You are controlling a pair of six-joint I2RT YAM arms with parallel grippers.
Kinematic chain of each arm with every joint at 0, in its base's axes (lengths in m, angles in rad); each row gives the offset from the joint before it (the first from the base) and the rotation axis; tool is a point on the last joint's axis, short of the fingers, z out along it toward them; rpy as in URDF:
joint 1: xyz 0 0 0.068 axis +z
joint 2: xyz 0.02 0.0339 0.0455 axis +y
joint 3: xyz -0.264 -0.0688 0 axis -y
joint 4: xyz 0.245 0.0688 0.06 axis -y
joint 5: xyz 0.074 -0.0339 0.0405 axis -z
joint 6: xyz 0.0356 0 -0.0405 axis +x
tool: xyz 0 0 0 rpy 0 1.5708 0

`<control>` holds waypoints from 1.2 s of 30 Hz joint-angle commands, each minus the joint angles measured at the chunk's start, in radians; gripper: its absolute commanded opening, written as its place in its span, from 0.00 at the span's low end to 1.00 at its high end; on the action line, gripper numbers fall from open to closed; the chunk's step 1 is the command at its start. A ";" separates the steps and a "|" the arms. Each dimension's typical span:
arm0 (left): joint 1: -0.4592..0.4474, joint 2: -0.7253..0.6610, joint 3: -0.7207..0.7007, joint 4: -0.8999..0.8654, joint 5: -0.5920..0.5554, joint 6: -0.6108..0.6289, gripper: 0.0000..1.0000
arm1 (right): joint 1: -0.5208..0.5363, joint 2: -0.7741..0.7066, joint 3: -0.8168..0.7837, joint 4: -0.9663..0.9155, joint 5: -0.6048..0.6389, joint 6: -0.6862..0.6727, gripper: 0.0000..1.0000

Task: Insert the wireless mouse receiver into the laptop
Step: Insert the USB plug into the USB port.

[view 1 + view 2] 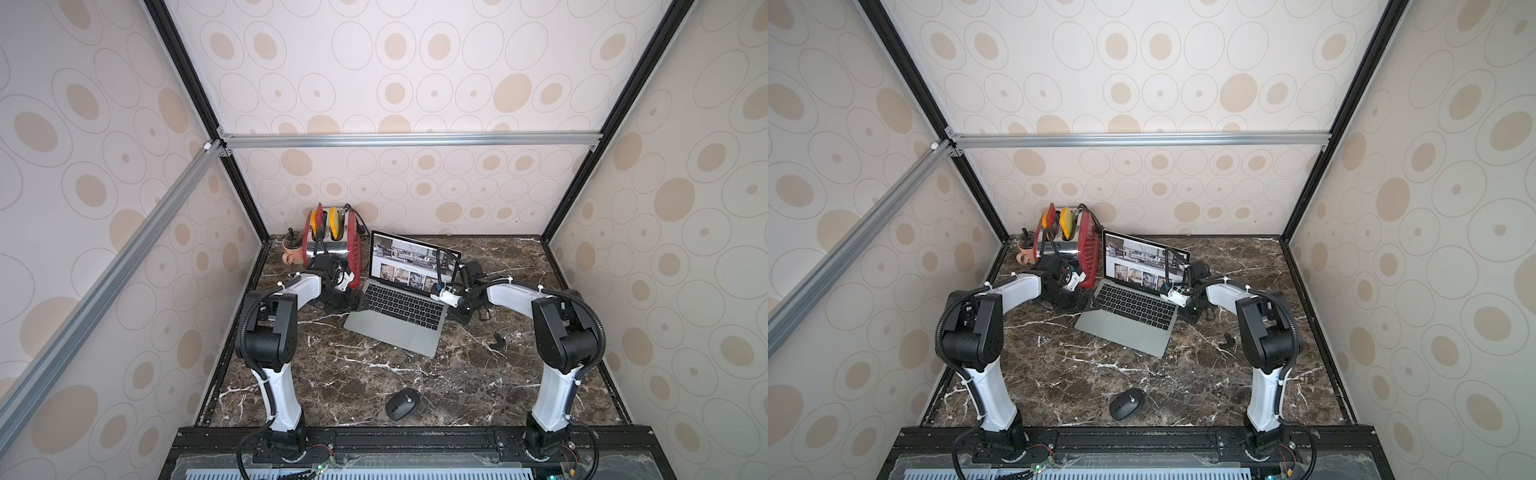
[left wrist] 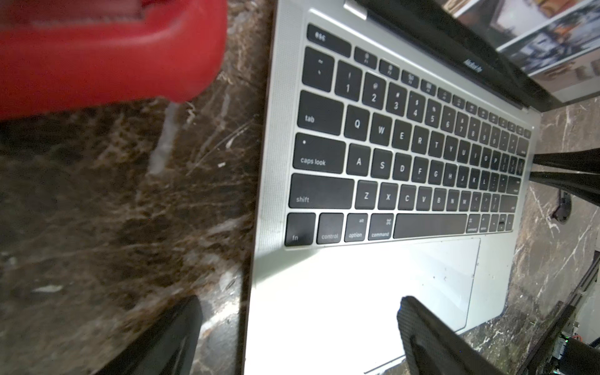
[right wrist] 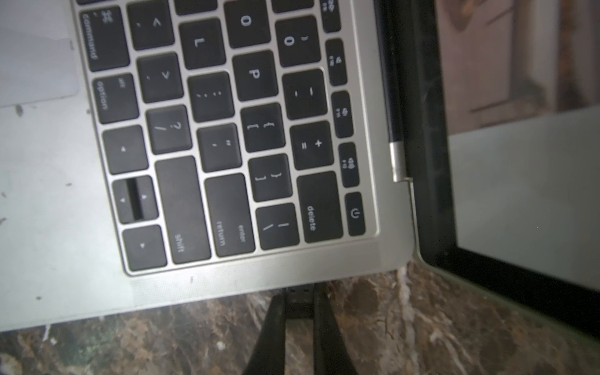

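The laptop (image 1: 395, 328) (image 1: 1125, 328) lies open on the marble table, its screen showing a page of photos. In the right wrist view my right gripper (image 3: 298, 292) is shut on the wireless mouse receiver (image 3: 298, 300), a small dark piece whose tip meets the laptop's (image 3: 227, 285) side edge near the delete key. From above, the right gripper (image 1: 453, 311) sits at the laptop's right edge. My left gripper (image 2: 298, 302) (image 1: 357, 301) is open and straddles the laptop's (image 2: 324, 292) left edge. One of its fingers (image 2: 168, 337) is over the table, the other over the palm rest.
A black mouse (image 1: 402, 404) (image 1: 1126, 404) lies near the table's front. A small black piece (image 1: 498, 341) lies right of the laptop. A red and chrome toaster (image 1: 332, 245) and a brown mug (image 1: 291, 251) stand at the back left, the toaster close to the left arm.
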 commanded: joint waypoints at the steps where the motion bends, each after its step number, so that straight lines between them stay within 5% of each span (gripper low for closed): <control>1: 0.004 0.055 -0.015 -0.065 -0.013 0.016 0.97 | 0.000 -0.011 0.004 0.007 -0.008 -0.001 0.00; 36: 0.016 0.119 0.098 -0.188 -0.054 0.090 0.97 | -0.010 0.067 0.109 -0.036 -0.071 -0.116 0.00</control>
